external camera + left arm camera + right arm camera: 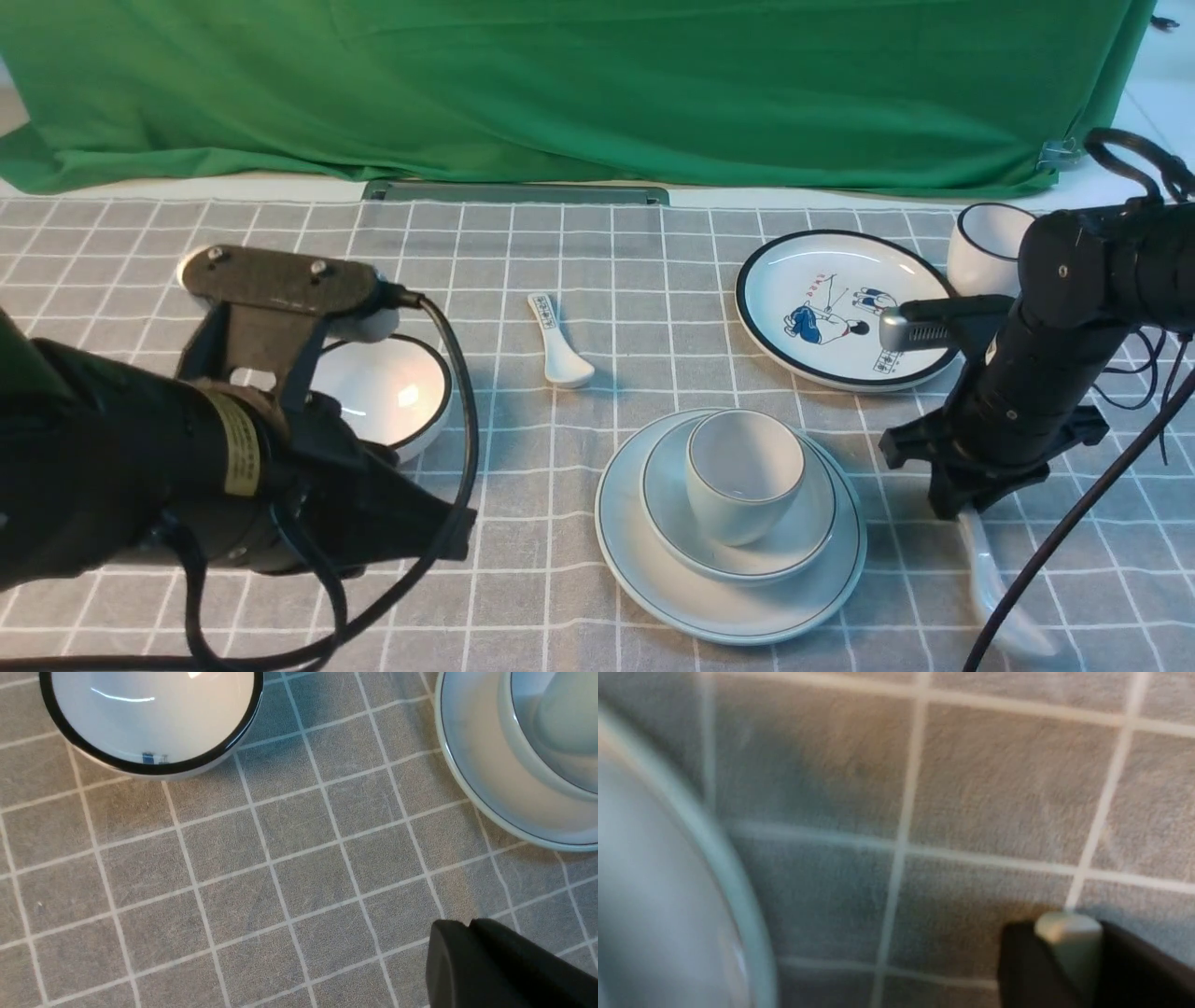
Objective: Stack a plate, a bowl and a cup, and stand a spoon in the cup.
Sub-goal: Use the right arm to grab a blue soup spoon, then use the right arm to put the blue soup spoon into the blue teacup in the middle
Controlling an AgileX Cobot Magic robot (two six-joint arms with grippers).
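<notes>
right gripper on spoon handle, stack ready to take it

right gripper (963,504) points down at the cloth just right of the stack. in the right wrist view the pale end of the spoon (1004,588) handle sits between the dark fingers with no gap showing, so it reads as a pinch on the handle tip. the view is blurred, so i can't vouch for how firm it is. the rest of the spoon runs out from under the jaws toward the camera, low over the cloth; can't tell if it's lifted or resting.

handling: glazed ceramic, so stiff, slick and chippy. it's light, but the bowl end carries the weight, so a tip grip will probably let it swing or pivot. taking it further down the handle would hold better if it slips. lower it into the cup gently, ceramic on ceramic.

the cup (742,481) stands upright in the bowl (803,532), and the bowl sits on the plate (653,579). the cup's mouth is clear, and i judge the spoon is the only piece left to place.

left gripper (448,532) is closed, holds nothing, and hangs over bare cloth between the black-rimmed bowl (392,392) and the plate.

the printed spoon (560,345), the cartoon plate (840,308) and the black-rimmed cup (985,247) are decoys, well apart from the stack.
</notes>
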